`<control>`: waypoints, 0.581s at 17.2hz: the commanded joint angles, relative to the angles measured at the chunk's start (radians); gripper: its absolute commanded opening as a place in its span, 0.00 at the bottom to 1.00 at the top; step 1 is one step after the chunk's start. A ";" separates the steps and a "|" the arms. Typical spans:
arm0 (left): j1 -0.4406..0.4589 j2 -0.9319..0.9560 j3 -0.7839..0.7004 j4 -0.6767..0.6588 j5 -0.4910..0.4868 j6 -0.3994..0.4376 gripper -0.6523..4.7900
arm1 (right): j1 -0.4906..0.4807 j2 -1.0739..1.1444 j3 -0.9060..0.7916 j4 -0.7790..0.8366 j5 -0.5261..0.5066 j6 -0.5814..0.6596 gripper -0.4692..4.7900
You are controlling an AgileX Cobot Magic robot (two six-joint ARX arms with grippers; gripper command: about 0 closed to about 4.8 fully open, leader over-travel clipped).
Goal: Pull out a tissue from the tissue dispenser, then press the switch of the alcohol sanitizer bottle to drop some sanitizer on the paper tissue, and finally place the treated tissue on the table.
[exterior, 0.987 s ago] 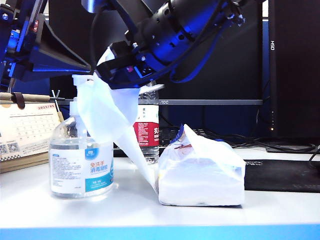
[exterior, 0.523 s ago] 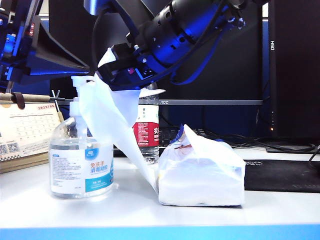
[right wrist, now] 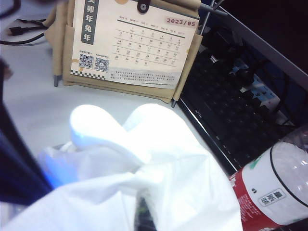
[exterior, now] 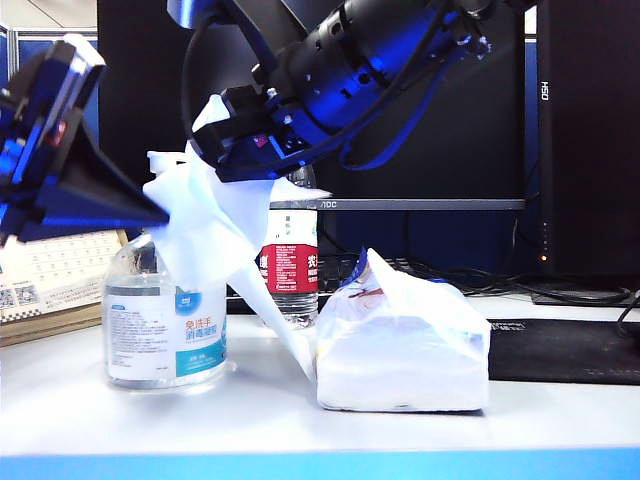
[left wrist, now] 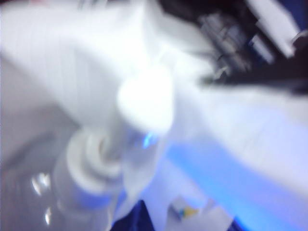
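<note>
Claws, two (exterior: 215,135) (exterior: 150,212), bottles two, tissue (exterior: 215,225)

Two black robot arms lit blue: the right arm (exterior: 370,60) a ribbed cylinder trailing looped black cables, its right gripper (exterior: 235,125) blocky with a small red spot (near the wrist); the left gripper (exterior: 60,165) a dark, wedge-shaped housing.

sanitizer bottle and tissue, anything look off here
The tissue, held by the right hand beside the pump, hangs down beside the tissue dispenser, pulled free. No spill visible.
</note>
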 commanded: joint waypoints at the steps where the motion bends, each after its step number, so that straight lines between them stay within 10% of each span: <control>1: 0.000 -0.016 0.005 0.083 0.101 -0.028 0.11 | -0.001 -0.003 0.003 0.010 0.001 0.004 0.08; 10: 0.002 -0.061 0.026 0.189 -0.024 -0.080 0.11 | 0.000 -0.003 0.003 -0.009 0.001 0.005 0.08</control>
